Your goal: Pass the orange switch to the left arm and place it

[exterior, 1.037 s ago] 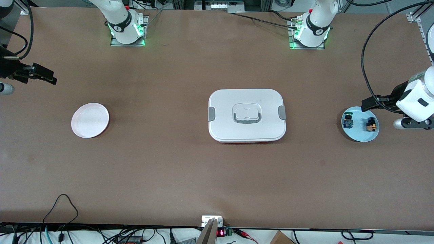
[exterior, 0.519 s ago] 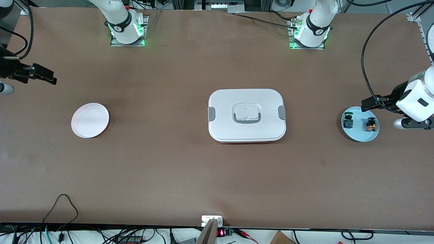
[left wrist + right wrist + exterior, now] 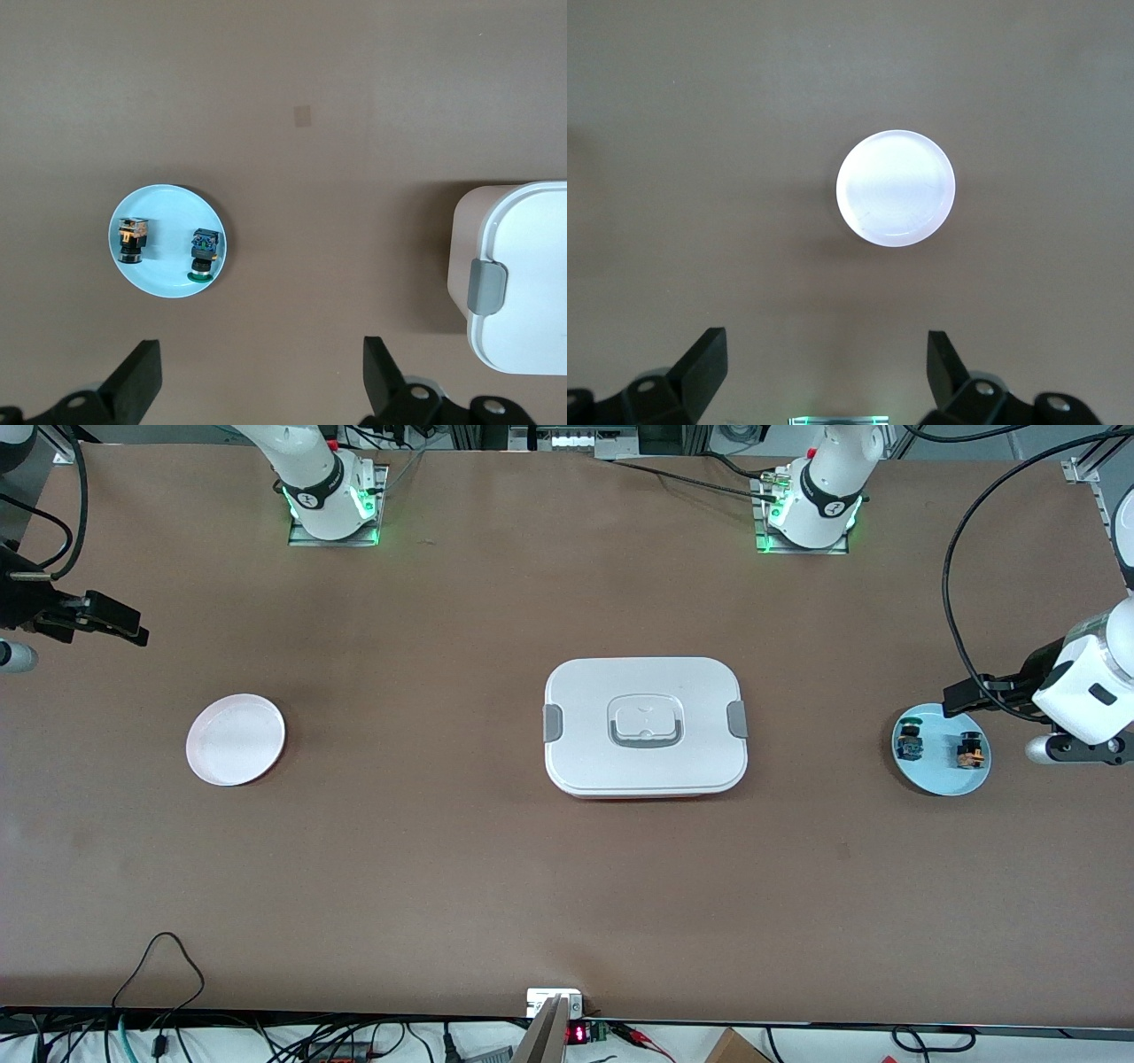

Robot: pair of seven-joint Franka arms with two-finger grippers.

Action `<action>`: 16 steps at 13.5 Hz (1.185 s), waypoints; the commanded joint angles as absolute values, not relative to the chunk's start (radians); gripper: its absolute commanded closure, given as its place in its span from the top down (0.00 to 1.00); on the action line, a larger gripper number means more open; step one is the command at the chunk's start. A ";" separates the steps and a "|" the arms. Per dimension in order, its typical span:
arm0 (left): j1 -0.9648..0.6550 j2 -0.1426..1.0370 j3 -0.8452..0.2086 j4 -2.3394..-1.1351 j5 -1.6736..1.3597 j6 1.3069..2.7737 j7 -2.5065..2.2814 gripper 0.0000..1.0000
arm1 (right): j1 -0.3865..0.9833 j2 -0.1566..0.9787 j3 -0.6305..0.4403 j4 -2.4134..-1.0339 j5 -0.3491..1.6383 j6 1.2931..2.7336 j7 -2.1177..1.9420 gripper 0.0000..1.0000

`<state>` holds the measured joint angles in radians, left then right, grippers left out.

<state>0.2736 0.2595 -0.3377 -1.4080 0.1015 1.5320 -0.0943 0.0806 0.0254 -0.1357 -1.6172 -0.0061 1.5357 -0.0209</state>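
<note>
Brown desk (image 3: 443,886) surface lies bare along the whole strip nearest the front camera, so there is wide open room there, bounded only by the desk edge with its loose cables. Farther from that camera, three things sit in a row, well apart: a white plate (image 3: 236,740) toward the right arm's end, a closed white lunch box (image 3: 645,726) in the middle, and a pale blue plate (image 3: 940,749) toward the left arm's end. The orange switch (image 3: 972,751) rests on the blue plate beside a green switch (image 3: 908,742), the two apart from each other (the left wrist view shows both lying on their sides). As for progress, the orange switch already lies at the left arm's end, which would fit a finished handover and placing; it would equally fit a scene in which the switch is yet to be carried elsewhere, and one moment cannot settle which. The white plate holds nothing. The left pincer (image 3: 261,376) hangs over the desk at the rim of the blue plate, fingers spread wide and holding nothing. The right pincer (image 3: 824,367) hangs over the desk's edge at its own end, well clear of the white plate, likewise spread and holding nothing. Between the lunch box and either plate the desk is open, and more open room runs up to the two arm bases.
</note>
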 commanded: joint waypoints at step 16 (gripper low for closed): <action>0.038 0.077 -0.014 -1.505 0.064 1.582 0.003 1.00 | 0.084 0.014 -0.130 -1.612 -0.014 1.517 -0.025 1.00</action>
<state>0.0404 0.0783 -0.0167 -1.5012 0.0434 1.5707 -0.0074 0.0828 0.0249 -0.1315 -1.6167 -0.0061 1.5322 -0.0210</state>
